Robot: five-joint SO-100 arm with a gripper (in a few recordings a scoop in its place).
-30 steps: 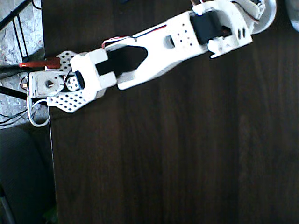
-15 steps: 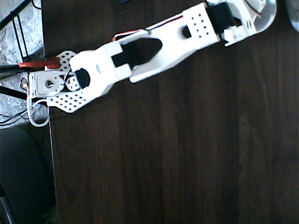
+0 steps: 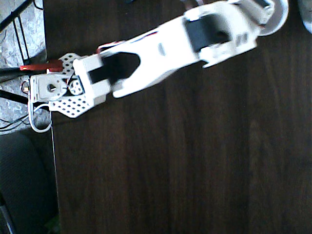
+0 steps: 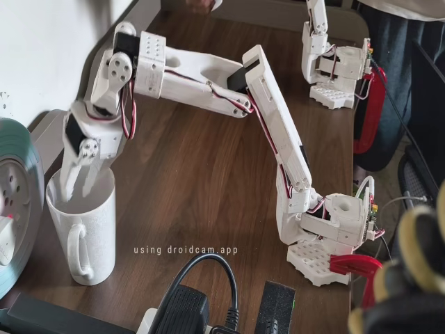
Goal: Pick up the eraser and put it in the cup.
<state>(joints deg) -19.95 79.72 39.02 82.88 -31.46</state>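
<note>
Tool [image 4: 78,186]: in the fixed view it points straight down with both white fingers [image 4: 69,179] dipped inside the mouth of the round white ceramic cup [image 4: 82,226]. The fingers stand narrowly parted, with a dark gap between them. I cannot tell whether the eraser is between them or lower in the cup; the cup wall hides that space.

Change since half a second ago, overhead view: my white jointed arm [image 3: 146,63] has shifted. The wrist section with the black motor now lies lower and more to the left, over the cup's rim [image 3: 279,22], and it is smeared by motion. The base and the cup have kept their places.

Cup: upright, with its long axis vertical and its mouth facing up. The looped handle [image 4: 74,255] is turned toward the camera in the fixed view. The cup stands on the dark brown wooden surface [image 4: 208,188], at that view's left near edge.

Count:
- one cup, with one handle
- one tool with two fingers
- one red clamp [image 4: 353,265] at my base
</note>
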